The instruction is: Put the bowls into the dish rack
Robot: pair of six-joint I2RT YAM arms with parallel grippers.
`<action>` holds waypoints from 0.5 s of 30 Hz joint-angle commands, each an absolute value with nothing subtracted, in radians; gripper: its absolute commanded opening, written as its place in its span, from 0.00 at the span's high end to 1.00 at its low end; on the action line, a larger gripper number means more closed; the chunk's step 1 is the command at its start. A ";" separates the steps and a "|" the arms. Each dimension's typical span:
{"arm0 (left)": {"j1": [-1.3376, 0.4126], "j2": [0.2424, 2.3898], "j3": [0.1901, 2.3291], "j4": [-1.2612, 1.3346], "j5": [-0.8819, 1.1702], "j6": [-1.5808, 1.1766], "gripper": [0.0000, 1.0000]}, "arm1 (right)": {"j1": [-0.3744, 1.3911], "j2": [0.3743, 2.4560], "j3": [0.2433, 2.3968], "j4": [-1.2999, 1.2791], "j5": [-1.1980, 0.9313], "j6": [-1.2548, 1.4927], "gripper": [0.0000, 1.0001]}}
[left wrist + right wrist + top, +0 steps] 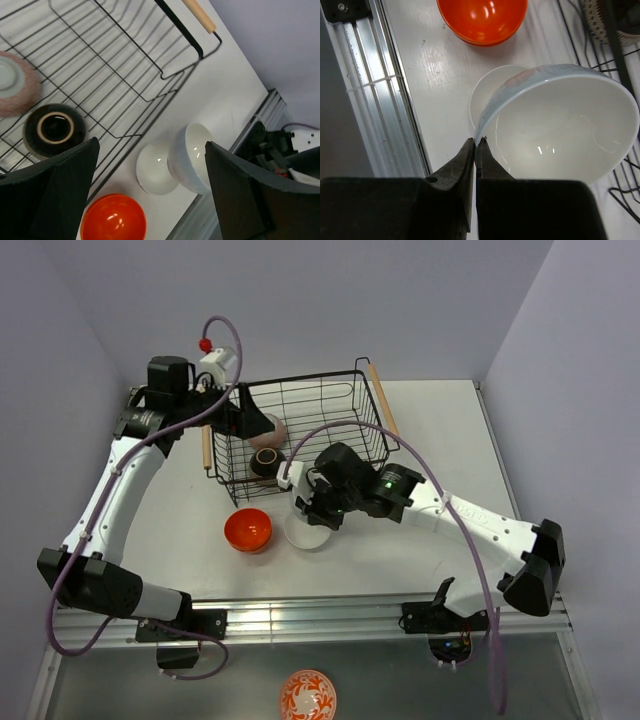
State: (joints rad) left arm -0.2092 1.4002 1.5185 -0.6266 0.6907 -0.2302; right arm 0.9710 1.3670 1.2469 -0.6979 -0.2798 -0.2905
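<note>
Top external view: large black wire dish rack (pixel 322 390) sits at the far middle of the white table (pixel 440 440), with a light wooden rod handle (pixel 382 400) at its right end. Two bowls lie inside at the left end, a pale pinkish-white bowl (pixel 272 430) and just nearer a dark grey-patterned bowl (pixel 265 462). Both show their foot rings in the left wrist view.

Left gripper (pixel 248 418) hangs over the rack's left end, jaws spread wide with nothing between them.

Right wrist view: right gripper (pixel 476 145) is clamped on the rim of a plain white bowl (pixel 560 125). This bowl is lifted and tilted, and hangs just outside the rack's near side. Directly below it a second plain white bowl (pixel 487 92) rests upright on the table. A glossy orange bowl (pixel 482 20) stands on the table just beside that one, close to the rack but outside it.

An orange-and-white patterned bowl (pixel 308 695) sits apart, below the table's near rail.
</note>
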 commanded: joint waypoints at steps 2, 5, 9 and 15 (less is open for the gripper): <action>-0.331 1.404 1.606 -0.765 0.602 -0.100 0.08 | 0.974 1.276 1.351 -0.735 -0.226 -0.360 1.00; -0.392 1.407 1.634 -0.802 0.575 -0.068 0.08 | 0.974 1.259 1.359 -0.764 -0.210 -0.406 1.00; -0.419 1.422 1.658 -0.845 0.584 -0.077 0.10 | 0.974 1.235 1.367 -0.770 -0.192 -0.440 1.00; -0.425 1.371 1.565 -0.739 0.586 -0.169 0.14 | 0.974 1.226 1.345 -0.701 -0.031 -0.475 1.00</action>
State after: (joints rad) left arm -0.4191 1.4128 1.5936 -0.7879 0.5999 -0.1265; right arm 0.9710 1.2629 1.3109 -0.7879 -0.1501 -0.4221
